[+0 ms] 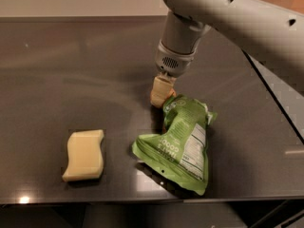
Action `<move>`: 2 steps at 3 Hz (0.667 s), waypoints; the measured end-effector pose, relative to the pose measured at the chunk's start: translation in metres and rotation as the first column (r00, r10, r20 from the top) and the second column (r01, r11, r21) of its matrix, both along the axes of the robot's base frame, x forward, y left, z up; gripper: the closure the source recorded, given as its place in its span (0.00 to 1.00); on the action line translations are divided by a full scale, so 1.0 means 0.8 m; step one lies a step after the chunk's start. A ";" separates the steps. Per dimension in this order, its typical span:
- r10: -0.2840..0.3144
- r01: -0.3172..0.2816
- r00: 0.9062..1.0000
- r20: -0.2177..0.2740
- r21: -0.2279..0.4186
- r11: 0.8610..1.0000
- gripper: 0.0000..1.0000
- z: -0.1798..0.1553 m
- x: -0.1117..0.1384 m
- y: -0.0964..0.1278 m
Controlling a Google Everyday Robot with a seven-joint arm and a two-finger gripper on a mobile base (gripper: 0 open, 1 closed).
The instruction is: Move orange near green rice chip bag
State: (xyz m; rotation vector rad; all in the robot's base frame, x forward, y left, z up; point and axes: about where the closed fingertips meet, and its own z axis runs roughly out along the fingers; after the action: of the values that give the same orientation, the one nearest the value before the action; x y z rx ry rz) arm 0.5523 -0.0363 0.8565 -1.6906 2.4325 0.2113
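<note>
Gripper (162,95) is opening by the orange (172,93) at the top end of the green rice chip bag (183,144).
Dark table (57,70) fills the view. Grey arm (247,18) comes in from the upper right and points down to mid-table. The green rice chip bag lies flat and crumpled right of centre, white label panel up, top end toward the gripper. Pale yellow wavy-edged block (84,155) sits well apart at front left. The gripper is low over the table, opening by the orange. One tan finger (159,87) covers most of the fruit, so only a sliver shows on its right. The orange is just beside the bag's upper edge; contact with bag or table can't be told.
</note>
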 end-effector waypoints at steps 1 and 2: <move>-0.001 0.001 1.000 -0.007 0.009 1.000 0.13 -0.004 0.000 -0.001; -0.008 0.008 1.000 -0.011 0.013 1.000 0.00 -0.006 0.000 -0.003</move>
State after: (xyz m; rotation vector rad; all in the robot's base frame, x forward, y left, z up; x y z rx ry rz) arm 0.5521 -0.0385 0.8518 -1.6780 2.4399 0.2351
